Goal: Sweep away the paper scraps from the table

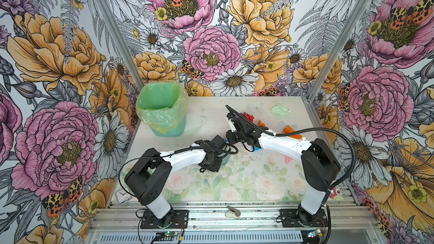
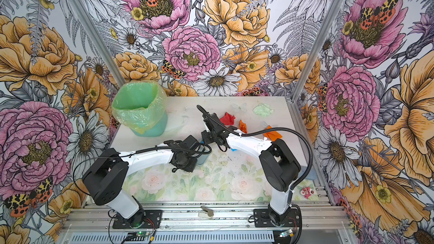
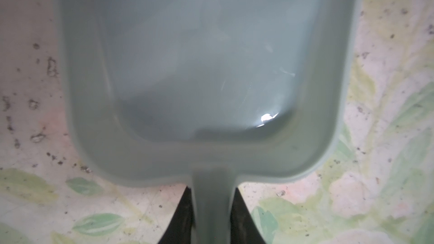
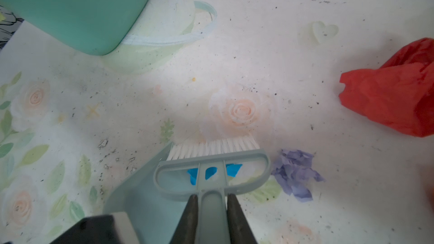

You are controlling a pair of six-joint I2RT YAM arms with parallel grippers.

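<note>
the left pincer [image 3: 212,192] is closed tight on the narrow handle of the grey-blue dustpan [image 3: 199,66], one dark finger on each side of it. the pan stretches straight out ahead of this pincer, low over the counter [image 3: 387,78]. whether its lip touches the surface i cannot tell.

the right pincer [image 4: 212,197] is clamped the same way on the stem of the small brush [image 4: 211,160]. the white bristles [image 4: 211,147] point away from the pincer and fan out against the counter. the dustpan's open edge lies just beside the brush head, on the left pincer's side.

the paper scraps [image 1: 249,116] lie on the counter around the right pincer. a blue scrap [image 4: 234,169] sits right under the brush head, just ahead of the fingertips, showing through the head's openings. a lilac scrap [image 4: 296,172] lies just beside the head, on the side away from the dustpan. a red scrap [image 4: 394,99] lies farther out on that side, well apart from the bristles. in a top view, a small orange scrap [image 2: 243,125] and a larger orange scrap [image 2: 272,134] lie past the red one. a pale green scrap [image 2: 263,109] is farthest out, near the back wall. a pink scrap [image 1: 288,159] lies behind the pincer, beside the right forearm. a green lined bin [image 4: 77,12] stands ahead of the right pincer, off to its left.
</note>
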